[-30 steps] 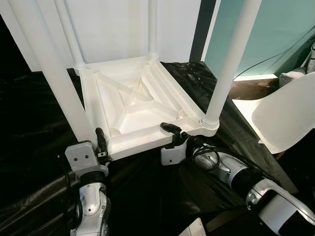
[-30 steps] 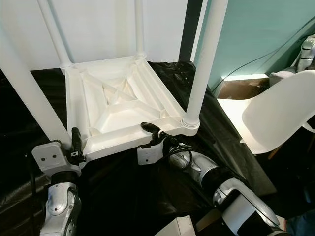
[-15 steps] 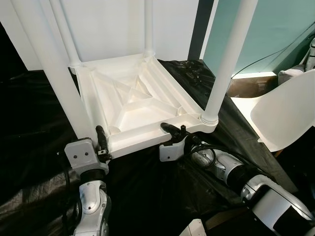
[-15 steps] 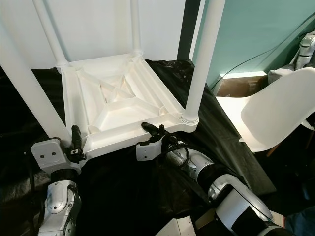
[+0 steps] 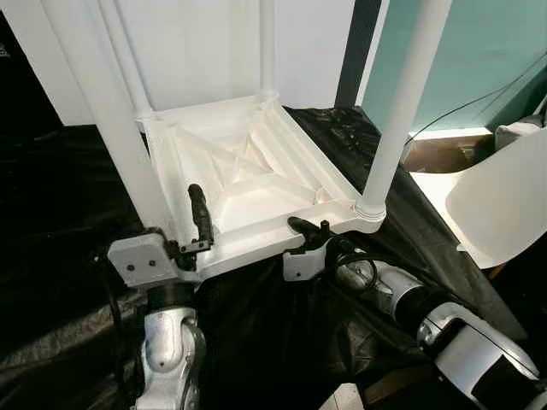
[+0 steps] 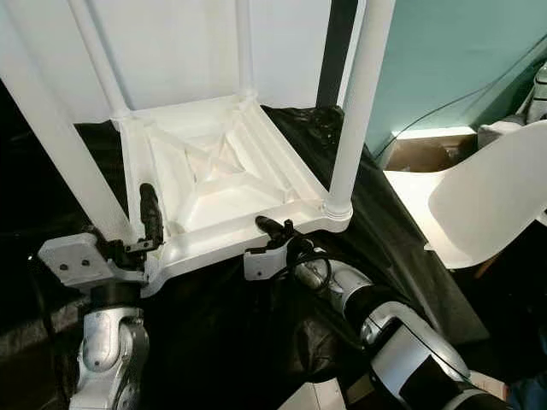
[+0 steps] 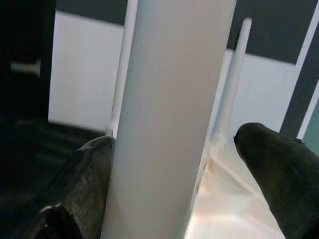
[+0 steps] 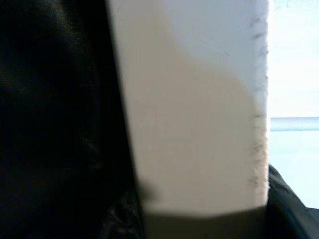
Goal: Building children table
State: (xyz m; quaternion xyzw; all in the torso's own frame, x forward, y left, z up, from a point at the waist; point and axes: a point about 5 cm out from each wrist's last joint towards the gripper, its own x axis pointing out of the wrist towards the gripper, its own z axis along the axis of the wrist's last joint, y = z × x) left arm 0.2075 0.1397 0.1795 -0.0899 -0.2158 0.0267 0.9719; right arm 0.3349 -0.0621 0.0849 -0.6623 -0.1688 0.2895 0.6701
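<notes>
White upturned table [image 5: 248,175], left gripper [image 5: 190,224] straddling leg [image 7: 169,114], black sheet [image 5: 60,222]

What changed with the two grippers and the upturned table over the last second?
The left gripper rose along the near-left leg, its black fingers now straddling that leg higher above the tabletop's near edge. The right gripper stayed clamped on that near edge. The white table remained upside down on the black sheet.
</notes>
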